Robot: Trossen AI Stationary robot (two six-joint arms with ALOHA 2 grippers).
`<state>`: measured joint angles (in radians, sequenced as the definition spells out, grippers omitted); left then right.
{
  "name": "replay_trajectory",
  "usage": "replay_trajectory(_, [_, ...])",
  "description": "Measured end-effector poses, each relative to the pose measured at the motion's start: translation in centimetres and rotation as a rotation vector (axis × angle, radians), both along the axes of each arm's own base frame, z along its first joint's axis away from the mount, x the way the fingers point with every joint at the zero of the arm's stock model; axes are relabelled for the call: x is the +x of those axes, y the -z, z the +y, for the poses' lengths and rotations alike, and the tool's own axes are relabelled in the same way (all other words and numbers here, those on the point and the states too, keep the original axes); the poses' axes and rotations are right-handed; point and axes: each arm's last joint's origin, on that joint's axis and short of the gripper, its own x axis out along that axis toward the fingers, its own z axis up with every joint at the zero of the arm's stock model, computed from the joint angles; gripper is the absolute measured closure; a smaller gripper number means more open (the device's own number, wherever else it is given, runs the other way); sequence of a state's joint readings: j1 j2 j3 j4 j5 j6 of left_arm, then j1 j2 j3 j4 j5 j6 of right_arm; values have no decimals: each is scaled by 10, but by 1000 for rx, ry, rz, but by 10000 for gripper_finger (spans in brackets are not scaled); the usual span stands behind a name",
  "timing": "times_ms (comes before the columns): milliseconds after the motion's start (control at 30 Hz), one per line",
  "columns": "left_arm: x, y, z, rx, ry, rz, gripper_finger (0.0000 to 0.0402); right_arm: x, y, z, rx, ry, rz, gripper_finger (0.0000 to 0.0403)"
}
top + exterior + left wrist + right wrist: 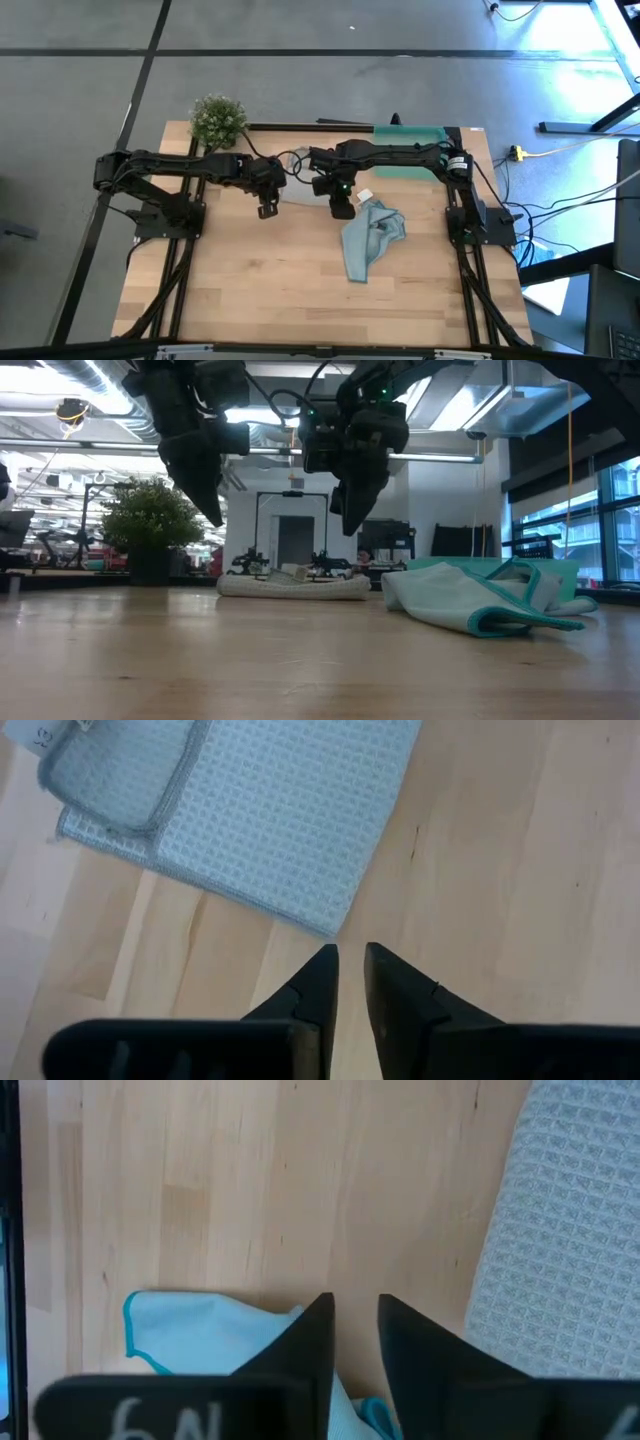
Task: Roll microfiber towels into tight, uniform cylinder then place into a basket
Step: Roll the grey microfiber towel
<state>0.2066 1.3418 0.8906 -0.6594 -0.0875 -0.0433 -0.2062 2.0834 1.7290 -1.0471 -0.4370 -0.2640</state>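
Nearest the low camera lies bare table (300, 660). On it, to the picture's right, the blue towel (480, 600) sits in a loose crumpled heap, unrolled; from above it lies just beside the right gripper, toward the table's front. It appears dropped or set aside, not laid out for rolling.

Both grippers hang above the wood, clear of any cloth. The left gripper (350, 965) shows its fingers nearly together with a thin slit between them and nothing in it. The right gripper (355, 1315) is likewise nearly closed on a narrow gap and holds nothing. The narrowed, empty fingers over bare wood suggest neither arm has a grip on a towel at present.

Between the two grippers, farther back, the grey towel (300, 190) lies flat on the table, folded over with one corner turned in; its near corner points at the left fingertips in the left wrist view. Its flat lay suits a roll from an edge, in my judgement.

At the far edge the basket (410, 133) stands behind the right arm. The plant (217, 118) occupies the far left corner.

Obscured: the right arm crosses the basket from above, so its contents cannot be confirmed. In the low view the basket is mostly screened by the blue towel. The grey towel's far side is hidden by the arms overhead.
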Motion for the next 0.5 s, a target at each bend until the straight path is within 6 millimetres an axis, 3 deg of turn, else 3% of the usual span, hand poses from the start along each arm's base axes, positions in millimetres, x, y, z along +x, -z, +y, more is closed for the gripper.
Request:
replay_trajectory(200, [0,0,0,0,0,0,330,0,0,0,-1,0,-3,334])
replay_trajectory(500, [0,0,0,-15,-29,-1,306,1,0,0,-2,1,-11,315])
